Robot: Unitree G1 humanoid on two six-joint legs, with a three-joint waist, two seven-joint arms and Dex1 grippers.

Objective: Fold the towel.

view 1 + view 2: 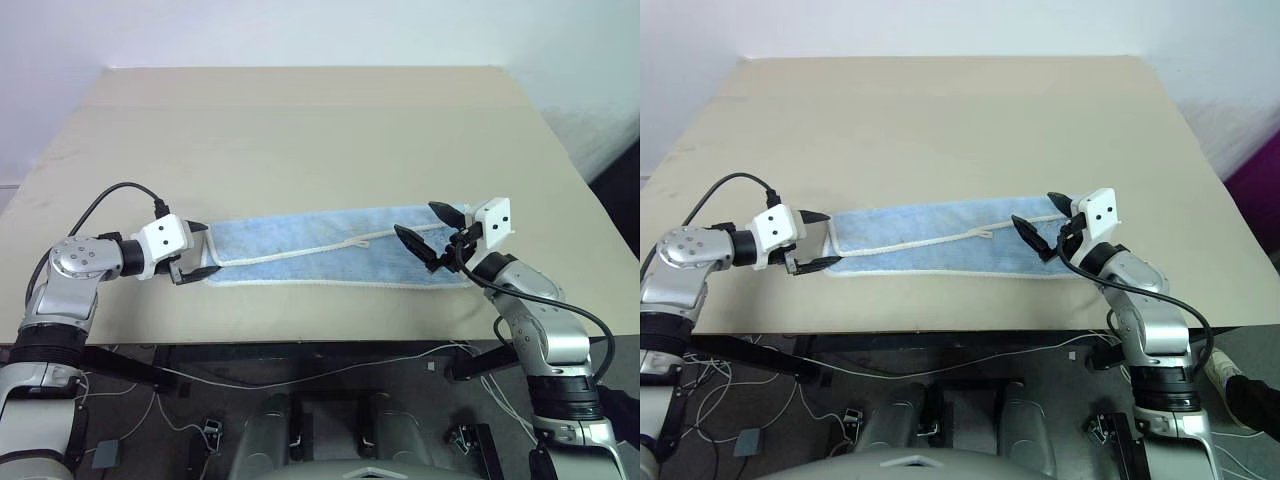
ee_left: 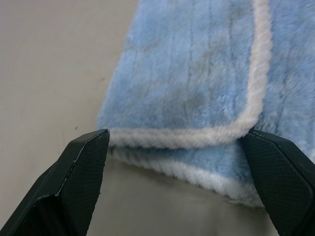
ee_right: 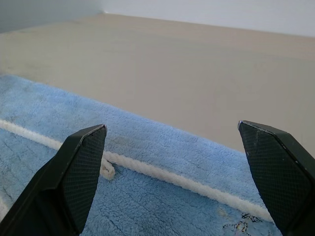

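Left pincer (image 1: 192, 254) gapes wide, empty, at the towel's (image 1: 330, 248) short edge; right pincer (image 1: 424, 235) likewise open over the far end, bare table (image 1: 300, 130) beyond.

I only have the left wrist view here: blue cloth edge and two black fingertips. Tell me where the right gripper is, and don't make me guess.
Observer: The right gripper hangs open over the towel's far end, opposite your left gripper.
Operator: Say whether it has cloth in it.
Observer: No cloth between its fingers; the right wrist view shows the towel lying below them.
Operator: Describe how the towel lies overall.
Observer: It is a long strip across the table, already doubled lengthwise, with a white edge running along its middle.
Operator: Give me the tag.
Observer: A small white loop sits on that middle edge, nearer the right gripper.
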